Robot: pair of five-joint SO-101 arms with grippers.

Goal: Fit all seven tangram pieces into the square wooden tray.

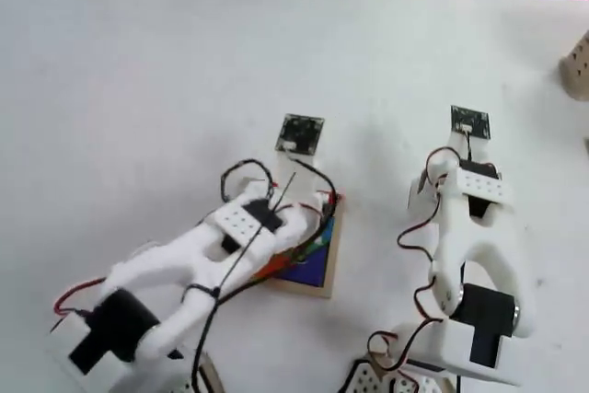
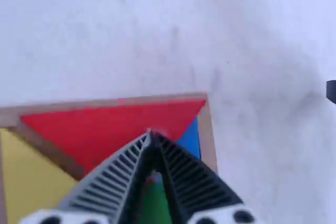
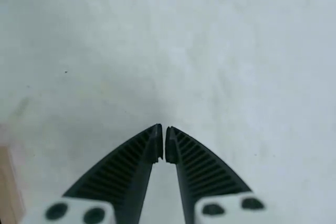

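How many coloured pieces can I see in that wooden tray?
4: red along a tray rim, yellow beside it, blue at the corner, green under the left gripper. More may be hidden.

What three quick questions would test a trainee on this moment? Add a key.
1. True or false: the right gripper holds a tangram piece.
2. What colour is the large triangle lying against the rim of the wooden tray? A red, B purple, C white.
3. Fill in: the left gripper, fingers shut, is above the ____.
Key: 1 false, it is shut on nothing; 2 A; 3 wooden tray.
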